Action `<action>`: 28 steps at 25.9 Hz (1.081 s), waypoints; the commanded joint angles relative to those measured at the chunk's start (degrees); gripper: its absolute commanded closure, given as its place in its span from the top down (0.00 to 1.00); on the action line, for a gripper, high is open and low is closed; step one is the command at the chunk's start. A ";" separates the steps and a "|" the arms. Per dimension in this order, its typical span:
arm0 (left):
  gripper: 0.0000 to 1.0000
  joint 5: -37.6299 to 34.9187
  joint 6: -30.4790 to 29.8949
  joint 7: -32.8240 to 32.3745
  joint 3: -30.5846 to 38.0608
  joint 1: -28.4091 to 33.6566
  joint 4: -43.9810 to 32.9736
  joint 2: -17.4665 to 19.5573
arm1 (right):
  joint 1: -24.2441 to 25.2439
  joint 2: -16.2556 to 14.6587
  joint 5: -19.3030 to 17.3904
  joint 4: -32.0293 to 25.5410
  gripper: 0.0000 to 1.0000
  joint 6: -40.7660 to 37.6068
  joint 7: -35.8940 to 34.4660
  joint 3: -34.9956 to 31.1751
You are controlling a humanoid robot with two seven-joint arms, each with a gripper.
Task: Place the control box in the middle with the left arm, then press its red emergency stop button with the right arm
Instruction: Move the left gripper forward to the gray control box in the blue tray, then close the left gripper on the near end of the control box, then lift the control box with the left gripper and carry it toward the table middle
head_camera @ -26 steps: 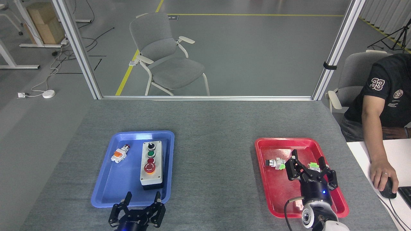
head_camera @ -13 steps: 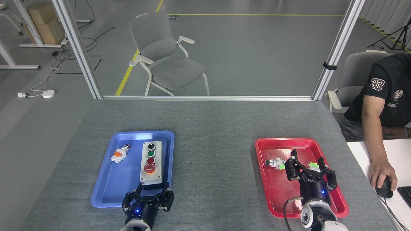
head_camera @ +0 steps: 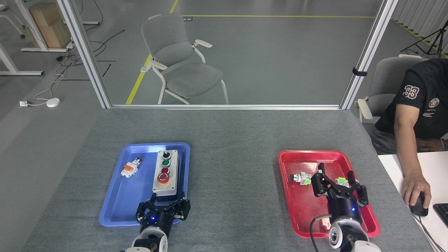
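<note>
The left arm's black clawed end effector stands with its claws spread wide, at the near end of the oblong light-grey control box with a black base; its claws flank that end, though whether they touch the box cannot be told. The box lies in the right part of the blue plastic tray on the grey felt-covered desk, its long axis running away from the robot, slightly tilted, with the black knob at the far end and the large red emergency stop button on a yellow ring toward the near end. A small white-orange push-button part lies apart to its left. The right arm's black clawed end effector hangs spread and empty over the red plastic tray.
</note>
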 commanded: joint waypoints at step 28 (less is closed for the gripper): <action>0.99 0.16 1.58 0.92 0.09 -13.77 19.17 1.57 | -0.09 -0.11 -0.09 0.00 0.99 0.22 0.01 -0.03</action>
